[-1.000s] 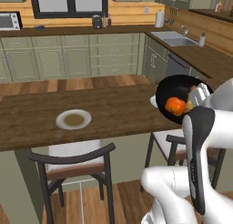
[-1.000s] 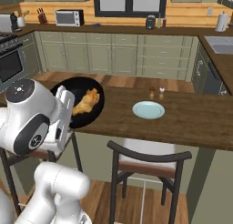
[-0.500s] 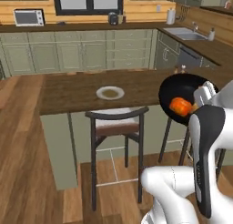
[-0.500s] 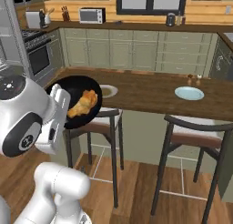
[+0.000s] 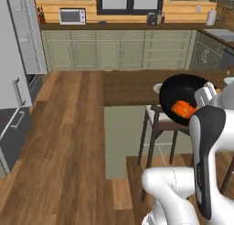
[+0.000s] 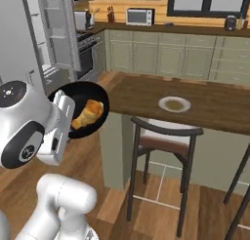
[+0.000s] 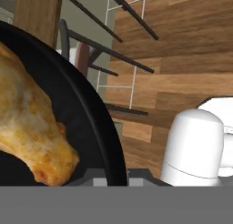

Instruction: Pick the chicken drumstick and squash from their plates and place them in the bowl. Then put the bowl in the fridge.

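The tool [image 7: 111, 181] was clamped on the rim of the bowl [image 6: 84, 110], held tilted beside the island counter [image 6: 205, 103]. Inside the bowl lay the chicken drumstick [image 6: 88, 114] and the squash [image 5: 183, 109].

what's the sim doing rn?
The arm is carrying the black bowl, end effector shut on its rim. Both foods are already inside: the chicken drumstick and the orange squash. Two plates sit bare on the wooden island counter. The fridge stands open off to the left, and the bowl isn't in it yet, so that step is what's left.
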You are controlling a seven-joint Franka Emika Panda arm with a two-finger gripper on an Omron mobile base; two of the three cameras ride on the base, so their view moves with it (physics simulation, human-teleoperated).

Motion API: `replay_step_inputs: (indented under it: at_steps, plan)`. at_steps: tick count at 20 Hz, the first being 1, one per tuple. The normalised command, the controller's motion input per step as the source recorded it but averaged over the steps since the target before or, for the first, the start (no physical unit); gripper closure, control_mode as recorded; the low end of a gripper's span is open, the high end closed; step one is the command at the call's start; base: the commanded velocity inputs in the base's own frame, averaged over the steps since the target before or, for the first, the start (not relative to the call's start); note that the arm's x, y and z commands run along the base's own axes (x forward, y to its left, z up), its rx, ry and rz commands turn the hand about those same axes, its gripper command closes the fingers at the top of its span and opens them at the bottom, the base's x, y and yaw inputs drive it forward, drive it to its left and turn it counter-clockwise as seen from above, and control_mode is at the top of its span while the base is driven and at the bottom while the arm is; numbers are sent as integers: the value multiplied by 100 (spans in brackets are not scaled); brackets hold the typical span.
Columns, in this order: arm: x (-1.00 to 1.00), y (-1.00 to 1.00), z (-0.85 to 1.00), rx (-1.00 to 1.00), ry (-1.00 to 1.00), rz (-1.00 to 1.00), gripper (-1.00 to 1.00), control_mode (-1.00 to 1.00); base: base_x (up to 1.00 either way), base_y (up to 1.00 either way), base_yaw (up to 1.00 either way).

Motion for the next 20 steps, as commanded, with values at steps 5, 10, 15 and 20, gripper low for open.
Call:
replay_step_inputs:
  at_steps: [5, 10, 15, 20]
  plan:
    - [0, 0, 0, 0, 0, 0, 100, 100, 49, 100, 21]
    - [0, 0, 0, 0, 0, 0, 100, 100, 100, 100, 5]
    - [0, 0, 0, 0, 0, 0, 100, 100, 100, 100, -3]
    - [0, 0, 0, 0, 0, 0, 100, 100, 98, 60, -8]
